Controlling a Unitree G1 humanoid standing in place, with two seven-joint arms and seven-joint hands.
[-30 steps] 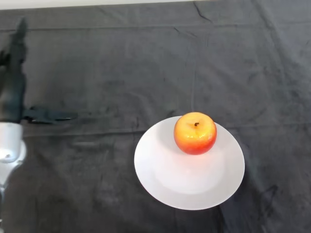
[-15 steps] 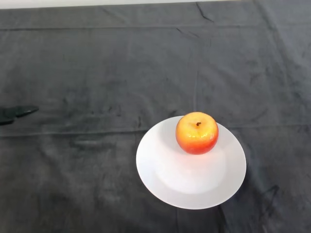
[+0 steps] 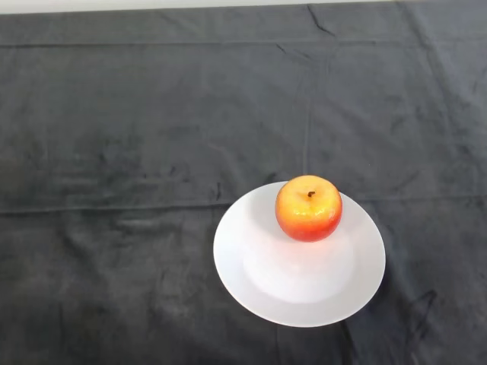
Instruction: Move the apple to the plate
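On the plate: the apple (image 3: 308,207) sits on the white plate (image 3: 251,274), right of the frame's centre and a little below it.
Apple's pose: upright, stem pit facing up, red-orange skin with a yellow patch round the top.
Apple's spot on the plate: toward the upper edge of the plate, not in its middle; the shallow well of the plate lies bare just below it.
Plate's place: lower right of centre in the frame, resting flat on the dark cloth (image 3: 137,114), its lower rim close to the frame's bottom edge.
Cloth: dark grey and creased, with a long horizontal fold running across the frame at about the height of the plate's upper rim and another near the top; a vertical crease runs down toward the apple from above.
Far edge: a thin pale strip (image 3: 76,5) shows along the upper left of the frame, beyond the cloth.
Contact: the apple touches only the plate; nothing else lies beside or against either of them.
My view: I look down from above at the plate, the apple and the cloth all round them.
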